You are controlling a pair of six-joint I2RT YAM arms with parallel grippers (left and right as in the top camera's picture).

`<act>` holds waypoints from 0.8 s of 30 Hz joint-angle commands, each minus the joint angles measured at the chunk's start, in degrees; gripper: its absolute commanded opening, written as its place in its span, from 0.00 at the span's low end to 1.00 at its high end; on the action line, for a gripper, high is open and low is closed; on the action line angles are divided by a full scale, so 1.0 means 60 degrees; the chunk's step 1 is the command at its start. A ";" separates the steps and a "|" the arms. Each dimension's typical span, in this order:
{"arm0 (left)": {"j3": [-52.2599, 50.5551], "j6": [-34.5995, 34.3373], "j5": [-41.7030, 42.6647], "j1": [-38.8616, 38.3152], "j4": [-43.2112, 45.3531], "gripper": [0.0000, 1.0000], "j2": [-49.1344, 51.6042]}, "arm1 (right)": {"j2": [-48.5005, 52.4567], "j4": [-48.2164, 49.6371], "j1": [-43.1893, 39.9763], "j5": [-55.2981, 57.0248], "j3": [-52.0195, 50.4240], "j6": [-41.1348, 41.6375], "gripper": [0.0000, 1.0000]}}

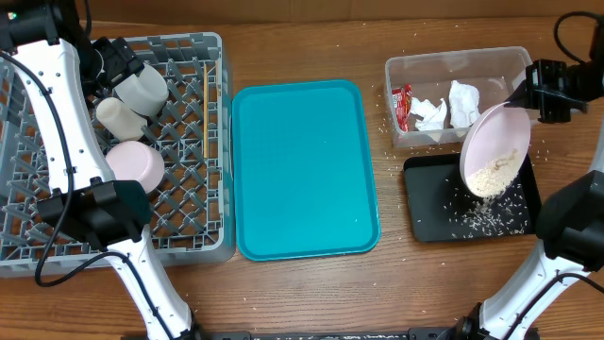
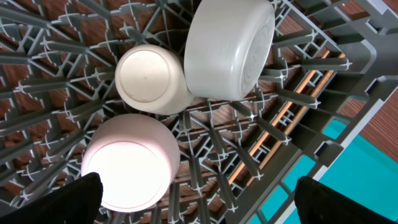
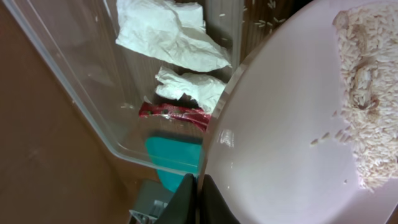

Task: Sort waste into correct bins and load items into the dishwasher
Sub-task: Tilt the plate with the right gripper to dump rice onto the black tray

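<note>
My right gripper (image 1: 525,93) is shut on the rim of the large white plate (image 1: 494,146), held tilted over the black tray (image 1: 429,203). Rice grains (image 1: 493,176) lie at the plate's low edge and scattered on the tray. The wrist view shows the jaws (image 3: 200,198) pinching the plate (image 3: 286,143). The clear tub (image 1: 458,61) holds white napkins (image 1: 462,102) and a red-and-white wrapper (image 1: 403,105). My left gripper (image 2: 196,199) is open above the grey dish rack (image 1: 203,241), over two cups (image 1: 142,87) (image 1: 121,117), the bowl (image 1: 135,162) and chopsticks (image 1: 205,109).
The teal serving tray (image 1: 304,170) lies between the rack and the bins. Stray rice grains lie on the wooden table around the tub and black tray. The arms' white links stand at the left and right front edges.
</note>
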 commanded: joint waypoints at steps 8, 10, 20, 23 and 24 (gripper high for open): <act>0.0120 -0.0171 0.0036 0.0022 -0.0022 1.00 -0.0299 | -0.0444 -0.0040 0.0025 -0.1614 0.0193 -0.0386 0.03; 0.0120 -0.0171 0.0036 0.0022 -0.0022 1.00 -0.0299 | -0.0444 -0.0106 0.0022 -0.1701 0.0193 -0.0375 0.03; 0.0120 -0.0171 0.0036 0.0022 -0.0022 1.00 -0.0299 | -0.0441 -0.0656 -0.0477 -0.1974 0.0124 -0.1086 0.03; 0.0120 -0.0171 0.0036 0.0022 -0.0018 1.00 -0.0299 | -0.0437 -0.0608 -0.0608 -0.2022 0.0113 -0.1195 0.03; 0.0120 -0.0171 0.0036 0.0022 -0.0022 1.00 -0.0299 | -0.0437 -0.0616 -0.0637 -0.2084 0.0095 -0.1235 0.03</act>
